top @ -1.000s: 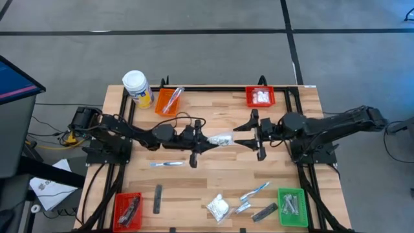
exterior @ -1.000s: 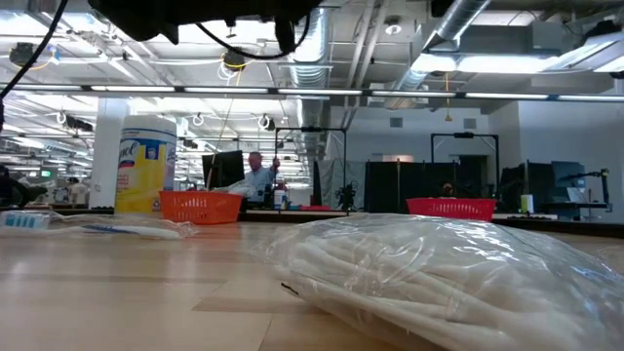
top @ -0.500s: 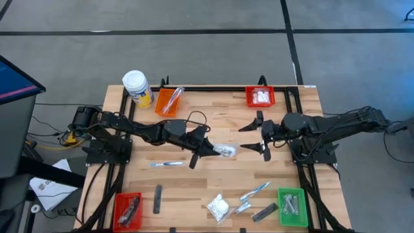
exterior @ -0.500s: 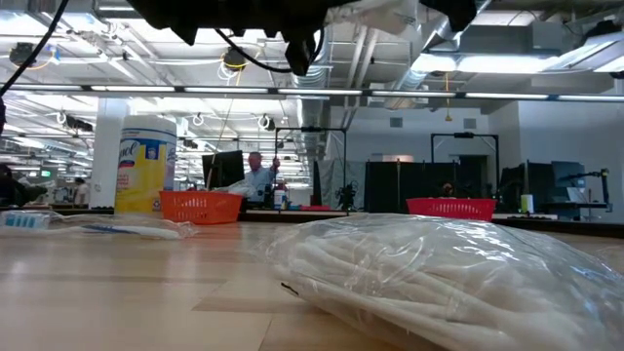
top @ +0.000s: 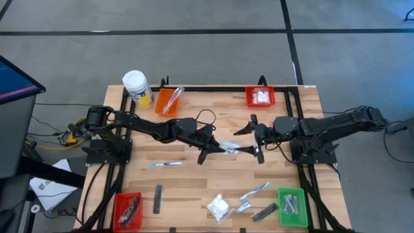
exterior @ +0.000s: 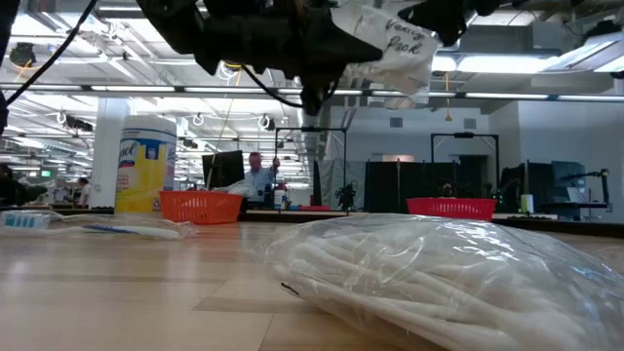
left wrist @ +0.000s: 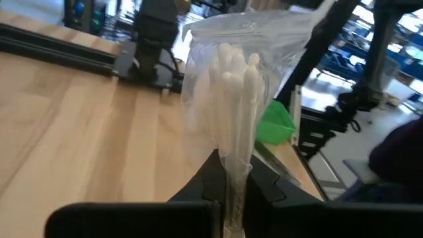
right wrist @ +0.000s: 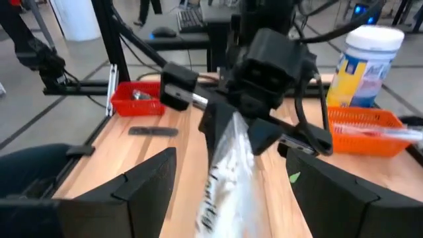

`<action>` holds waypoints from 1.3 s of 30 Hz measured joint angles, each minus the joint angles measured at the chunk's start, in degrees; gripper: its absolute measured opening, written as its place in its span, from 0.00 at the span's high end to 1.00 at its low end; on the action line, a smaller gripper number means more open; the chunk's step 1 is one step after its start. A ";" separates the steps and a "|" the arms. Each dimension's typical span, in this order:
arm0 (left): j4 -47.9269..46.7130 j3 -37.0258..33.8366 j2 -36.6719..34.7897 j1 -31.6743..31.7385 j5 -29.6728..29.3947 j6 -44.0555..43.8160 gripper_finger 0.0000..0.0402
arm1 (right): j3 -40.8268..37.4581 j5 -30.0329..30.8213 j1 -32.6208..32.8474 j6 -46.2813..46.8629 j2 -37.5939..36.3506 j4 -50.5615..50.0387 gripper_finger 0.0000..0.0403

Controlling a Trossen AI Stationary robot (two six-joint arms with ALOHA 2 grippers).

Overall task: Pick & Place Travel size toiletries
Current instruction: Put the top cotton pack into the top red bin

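A clear plastic packet of white swabs [top: 229, 148] hangs in the air over the table's middle, high in the low view [exterior: 392, 43]. My left gripper [top: 218, 146] reaches in from the left and is shut on it. My right gripper [top: 253, 141] faces it from the right, open, and its fingers [right wrist: 147, 177] stand on either side of the packet's free end [right wrist: 228, 173]; I cannot tell whether they touch it. On the table lie a toothbrush [top: 167, 164], a dark bar [top: 158, 199] and a white packet [top: 218, 207]. My left gripper pinches the packet's narrow gathered end [left wrist: 236, 173] between its two fingers, coming level from the table's left. The packet is lifted clear of the table, and its swab-filled body [left wrist: 231, 86] sticks out beyond the fingertips toward the right arm.
Orange bin [top: 168, 100], yellow jar [top: 137, 87] and red bin [top: 260, 97] stand at the far edge. A red bin [top: 127, 210] and a green bin [top: 292, 207] stand at the near corners. A toothbrush [top: 255, 191], a sachet [top: 242, 207] and a dark bar [top: 265, 211] lie beside the green bin.
My left gripper has carried the packet toward the table's right and a little toward the near edge, as the arm stretched out. My right gripper drew back to the right and tipped, then came back toward the packet, open throughout.
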 joint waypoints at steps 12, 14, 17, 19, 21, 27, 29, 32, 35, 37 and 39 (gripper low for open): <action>0.02 0.47 -0.02 0.20 1.71 0.39 0.97 | 1.53 0.00 -1.14 2.88 1.01 -6.97 0.31; 0.09 0.47 -0.02 0.20 1.29 0.42 0.97 | 1.55 -0.10 -1.14 3.40 1.70 -6.80 0.31; 0.00 0.47 -0.02 0.20 0.30 0.42 0.97 | 1.55 -0.22 -1.14 3.54 1.64 -6.76 0.31; -0.09 0.47 -0.02 0.20 -0.63 0.43 0.97 | 1.78 -0.24 -1.14 4.20 1.62 -7.09 0.31; -0.09 0.47 -0.02 0.20 -1.64 0.44 0.97 | 2.16 -0.26 -1.14 4.44 1.62 -7.59 0.31; -0.09 0.45 -0.02 -0.01 -5.93 1.57 0.97 | 2.95 -0.29 -0.64 4.52 2.75 -10.14 0.32; -0.07 0.45 -0.02 -0.10 -7.56 1.64 0.97 | 2.98 -0.33 -0.64 4.52 2.70 -9.86 0.32; -0.06 0.45 -0.02 -0.12 -7.78 1.64 0.97 | 3.00 -0.33 -0.69 4.52 3.17 -10.11 0.32; -0.01 0.45 -0.02 -0.12 -7.87 1.64 0.97 | 2.99 -0.33 -0.70 4.52 3.10 -9.46 0.32; 0.02 0.45 -0.02 -0.12 -8.00 1.66 0.97 | 2.99 -0.33 -0.70 4.52 3.13 -9.21 0.32; 0.23 0.45 -0.02 -0.12 -8.02 1.66 0.97 | 2.99 -0.31 -0.70 4.52 3.13 -8.35 0.33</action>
